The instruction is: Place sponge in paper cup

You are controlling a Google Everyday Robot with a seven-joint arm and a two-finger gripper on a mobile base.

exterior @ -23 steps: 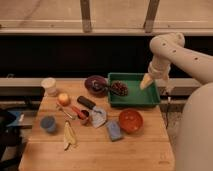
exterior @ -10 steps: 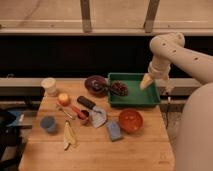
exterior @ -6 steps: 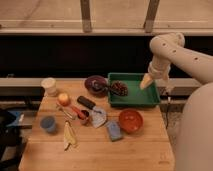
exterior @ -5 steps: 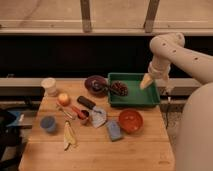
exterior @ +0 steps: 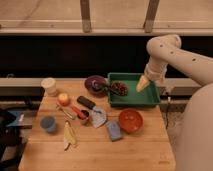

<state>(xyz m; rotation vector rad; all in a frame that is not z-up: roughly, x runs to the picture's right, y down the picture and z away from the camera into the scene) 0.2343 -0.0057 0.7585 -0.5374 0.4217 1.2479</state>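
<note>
Robot claw (exterior: 142,83) hovering above the green tray (exterior: 132,104), sponge job not yet begun.

The sponge (exterior: 114,130) is lying untouched on the table (exterior: 100,155), below and left of the claw in the view, just beside the orange bowl (exterior: 130,120). The paper cup (exterior: 49,86) is standing well off to the claw's left. The claw seems to be carrying nothing, though wide or narrow cannot be told. Reaching, grasping and dropping are all waiting.

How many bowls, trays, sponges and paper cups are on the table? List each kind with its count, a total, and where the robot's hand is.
Bowls: 2 (orange bowl, dark bowl)
Trays: 1 (green tray)
Sponges: 1 (sponge)
Paper cups: 1 (paper cup)
Total: 5
Hand: above the green tray's right part
</note>
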